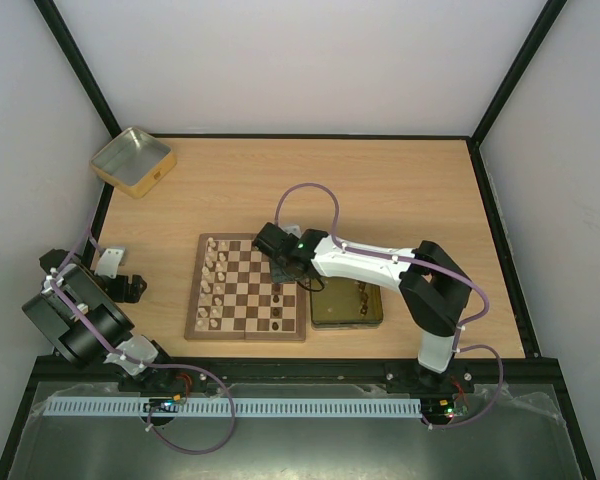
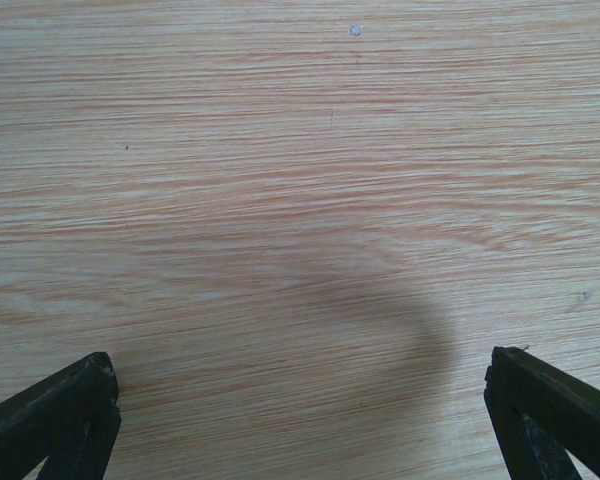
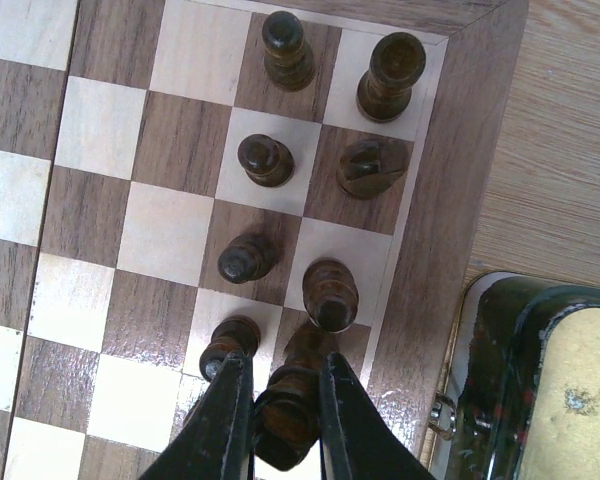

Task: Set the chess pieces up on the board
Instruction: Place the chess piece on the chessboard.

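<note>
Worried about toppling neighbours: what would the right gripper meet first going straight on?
Probably the board under the dark piece the right gripper holds; a dark pawn beside one finger looks close, though depth is unclear.

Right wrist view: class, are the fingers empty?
No, the fingers grip a dark piece by the rim of the board.

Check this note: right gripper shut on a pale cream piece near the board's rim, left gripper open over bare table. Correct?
The piece in the right gripper is dark brown, not pale cream; the right wrist view shows it. It is near the rim of the board, and the left gripper is open over bare table.
</note>
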Controlling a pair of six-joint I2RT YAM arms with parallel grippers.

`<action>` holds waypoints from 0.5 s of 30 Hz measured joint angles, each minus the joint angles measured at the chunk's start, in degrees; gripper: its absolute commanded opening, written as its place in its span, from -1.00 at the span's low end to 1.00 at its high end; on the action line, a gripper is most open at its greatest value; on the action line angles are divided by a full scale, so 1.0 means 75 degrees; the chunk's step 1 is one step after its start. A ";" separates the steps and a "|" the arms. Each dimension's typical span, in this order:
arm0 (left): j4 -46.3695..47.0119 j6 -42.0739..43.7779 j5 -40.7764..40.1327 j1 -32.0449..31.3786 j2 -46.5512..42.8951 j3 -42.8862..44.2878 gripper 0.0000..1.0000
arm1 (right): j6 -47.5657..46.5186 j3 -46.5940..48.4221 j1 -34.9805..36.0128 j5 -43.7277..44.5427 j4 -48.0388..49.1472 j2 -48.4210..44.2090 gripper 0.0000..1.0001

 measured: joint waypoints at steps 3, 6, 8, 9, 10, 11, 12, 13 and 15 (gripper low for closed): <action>0.0000 0.0003 0.0003 0.0000 0.0003 0.0000 0.98 | 0.0000 0.0000 -0.0003 -0.0012 0.0006 0.0000 -0.95; 0.0000 0.0003 0.0009 0.0000 0.0003 0.0000 0.98 | -0.0003 0.0000 -0.0003 -0.0026 0.0009 0.0000 -0.96; 0.0000 0.0003 0.0012 0.0000 0.0006 0.0000 0.98 | -0.0003 0.0000 -0.0003 -0.0032 0.0012 0.0000 -0.96; 0.0000 0.0003 0.0015 0.0000 0.0006 0.0000 0.98 | -0.0003 0.0000 0.0000 -0.0029 0.0012 0.0000 -0.96; 0.0000 0.0003 0.0017 0.0000 0.0006 0.0000 0.98 | -0.0003 0.0000 0.0000 -0.0032 0.0009 0.0000 -0.96; 0.0000 0.0003 0.0020 0.0000 0.0009 0.0003 0.98 | -0.0003 0.0000 0.0000 -0.0032 0.0012 0.0000 -0.96; -0.0003 0.0003 0.0023 0.0000 0.0012 0.0006 0.98 | -0.0003 0.0000 0.0000 -0.0029 0.0012 0.0000 -0.96; -0.0009 0.0003 0.0023 0.0000 0.0015 0.0009 0.98 | -0.0003 -0.0003 0.0000 -0.0029 0.0012 0.0000 -0.96; -0.0017 0.0003 0.0026 0.0000 0.0017 0.0015 0.98 | -0.0003 -0.0003 0.0000 -0.0032 0.0012 0.0000 -0.96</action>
